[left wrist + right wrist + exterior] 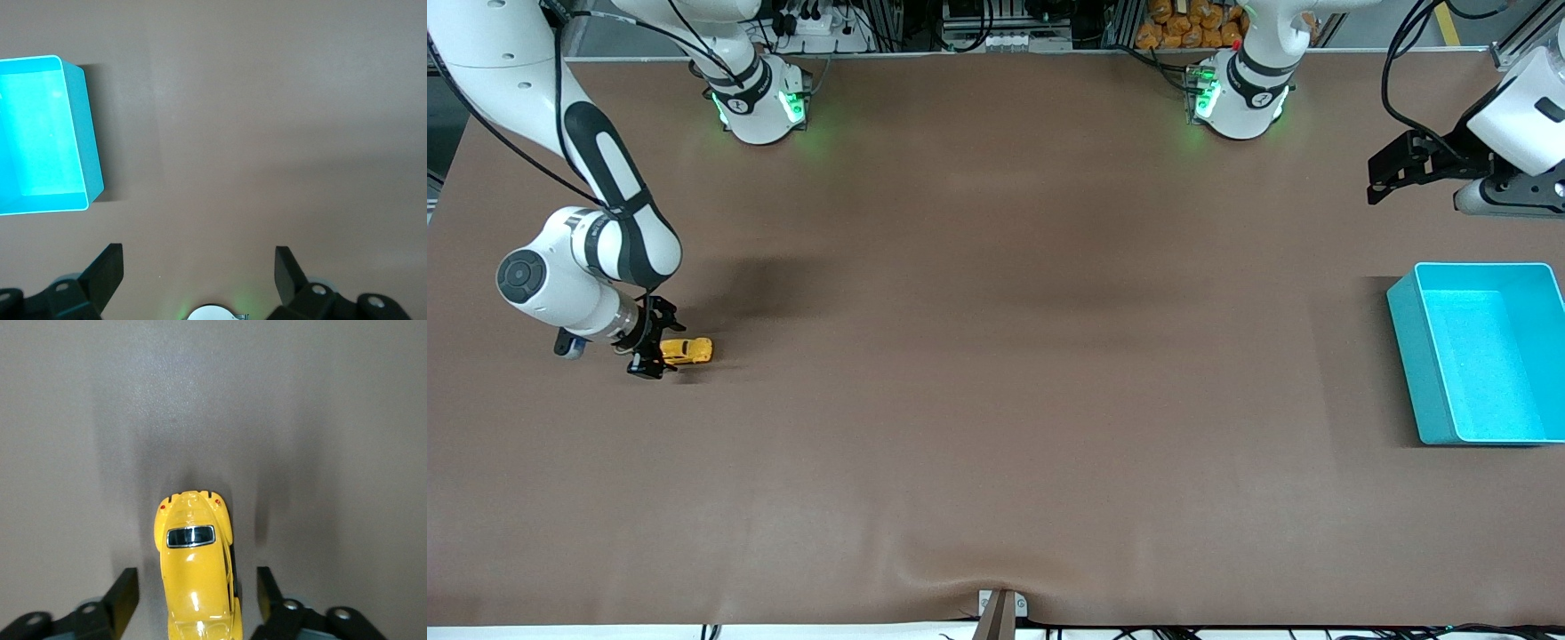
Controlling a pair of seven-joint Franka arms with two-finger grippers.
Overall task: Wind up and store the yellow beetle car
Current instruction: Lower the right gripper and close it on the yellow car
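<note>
At the right arm's end of the table, the right gripper [651, 351] sat low at the brown table [996, 373], its jaws spread wide on either side of the yellow beetle car [687, 350], which stood on its wheels on the cloth. In the right wrist view the car [197, 570] lay between the two fingers [123, 597] with clear gaps on both flanks, so nothing was gripped yet. The step in hand looked like taking hold of the car for winding. To do it well, the fingers should probably close evenly on the body sides about the middle, keeping the wheels pressed on the table so that a pull back along the car's own line could load the spring rather than skid or tip it. The table's middle was bare. Toward the left arm's end, the turquoise bin [1409, 356] stood open and empty, well apart from the car. Over the table near the bin hung the left gripper [1392, 173], waiting, its fingers [107, 270] held wide with nothing between them.
</note>
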